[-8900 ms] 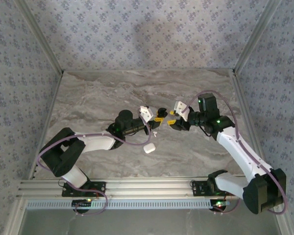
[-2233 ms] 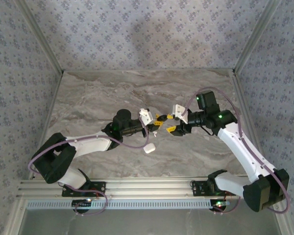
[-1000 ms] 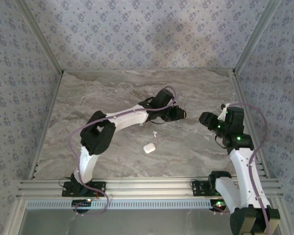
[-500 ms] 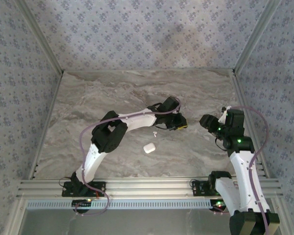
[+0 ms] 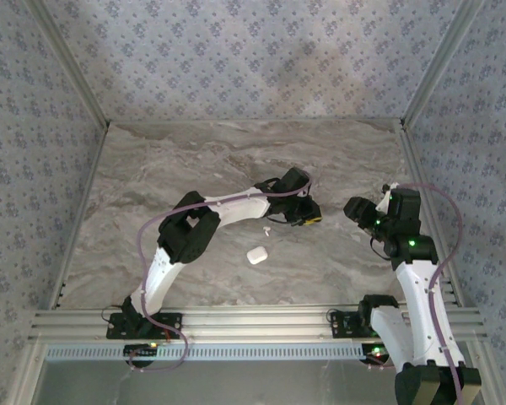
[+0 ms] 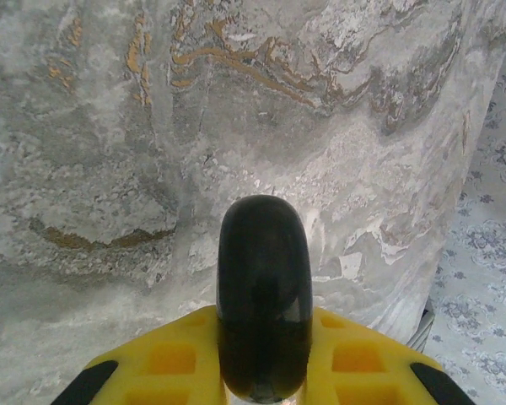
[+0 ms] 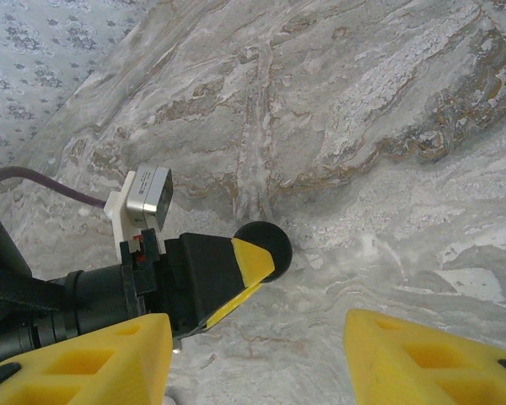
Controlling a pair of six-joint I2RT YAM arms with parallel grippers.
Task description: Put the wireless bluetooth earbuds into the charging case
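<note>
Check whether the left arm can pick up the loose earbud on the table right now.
Probably not yet: the left tool is shut on the black disc, though the earbud lies close beside it, uncovered.

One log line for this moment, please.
left gripper shut on black disc | right gripper open | case on table | earbud loose near case

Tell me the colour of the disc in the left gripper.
Glossy black. The disc shows best in the left wrist view, pinched between yellow fingers.
</note>
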